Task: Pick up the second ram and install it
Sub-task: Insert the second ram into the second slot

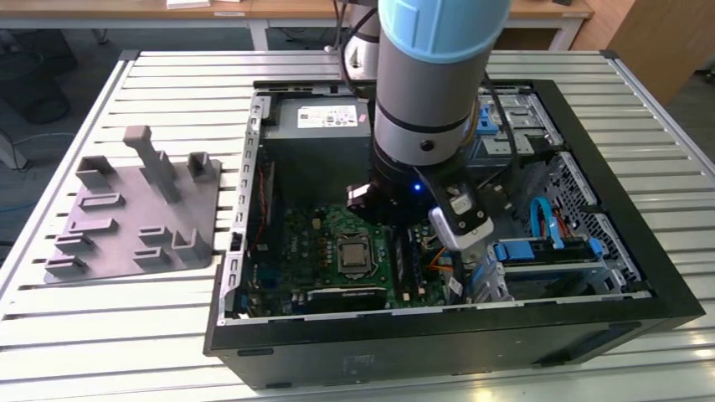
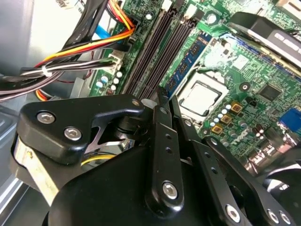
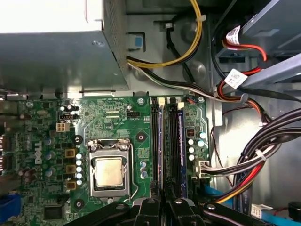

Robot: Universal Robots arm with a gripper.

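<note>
First wrist view puts the gripper (image 3: 163, 205) low over the motherboard (image 3: 117, 117), its fingers drawn almost together with the near end of the second ram (image 3: 161, 141) between their tips. The stick stands on edge in a memory slot and runs straight away from the fingers, just beside the processor (image 3: 109, 172). Beyond it sits the grey power supply (image 3: 56, 56). In the exterior view the arm (image 1: 430, 84) reaches down into the open computer case (image 1: 447, 335), with the grey fixture plate (image 1: 134, 218) well apart on the table (image 1: 67, 335).
</note>
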